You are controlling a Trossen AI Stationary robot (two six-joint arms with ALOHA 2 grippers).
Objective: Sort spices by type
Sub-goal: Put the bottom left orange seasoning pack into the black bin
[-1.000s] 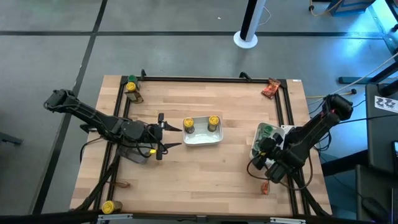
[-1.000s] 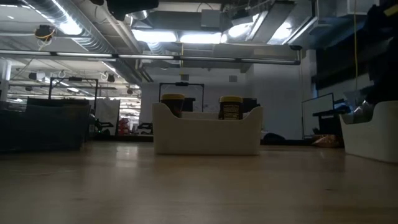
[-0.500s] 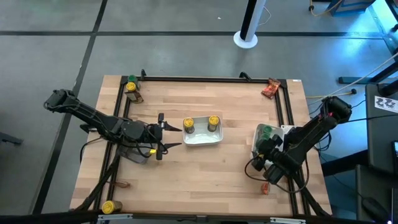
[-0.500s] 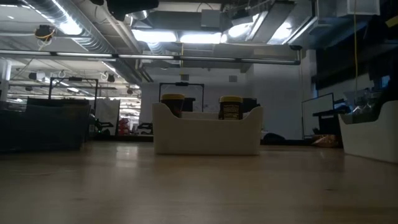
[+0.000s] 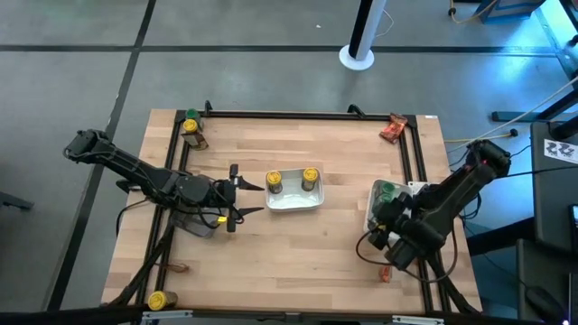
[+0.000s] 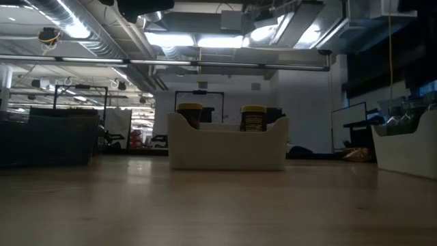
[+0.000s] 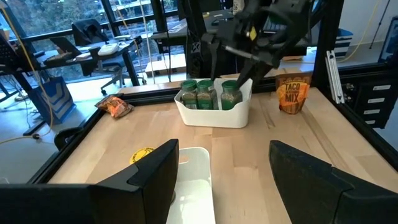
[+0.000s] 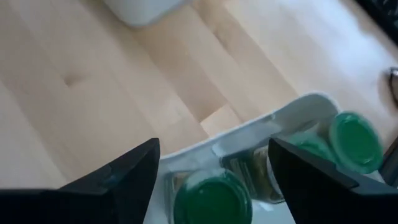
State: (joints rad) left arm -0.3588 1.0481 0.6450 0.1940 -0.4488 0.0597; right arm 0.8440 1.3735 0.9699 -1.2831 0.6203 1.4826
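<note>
Two yellow-lidded jars (image 5: 274, 183) (image 5: 310, 177) stand in the centre white tray (image 5: 293, 202). Green-lidded jars (image 7: 214, 93) stand in the right white tray (image 5: 375, 214). My right gripper (image 8: 214, 146) hovers open just above that tray, over a green lid (image 8: 211, 199), touching nothing. My left gripper (image 5: 256, 199) waits open, left of the centre tray, pointing at it. Loose yellow-lidded jars stand at the far left corner (image 5: 191, 126) and the near left corner (image 5: 158, 300). Red-orange packets lie at the far right corner (image 5: 393, 128) and near the right edge (image 5: 384, 273).
A clear grey bin (image 5: 194, 223) sits under my left arm. A black frame (image 5: 298, 115) runs round the table. In the left wrist view a taco mix packet (image 7: 292, 93) lies beside the right tray. Bare wood lies between the two trays.
My right gripper has risen from the right tray of green-lidded jars, so its dark shape has drawn up in the low view. The jars and trays have stayed where they were.
</note>
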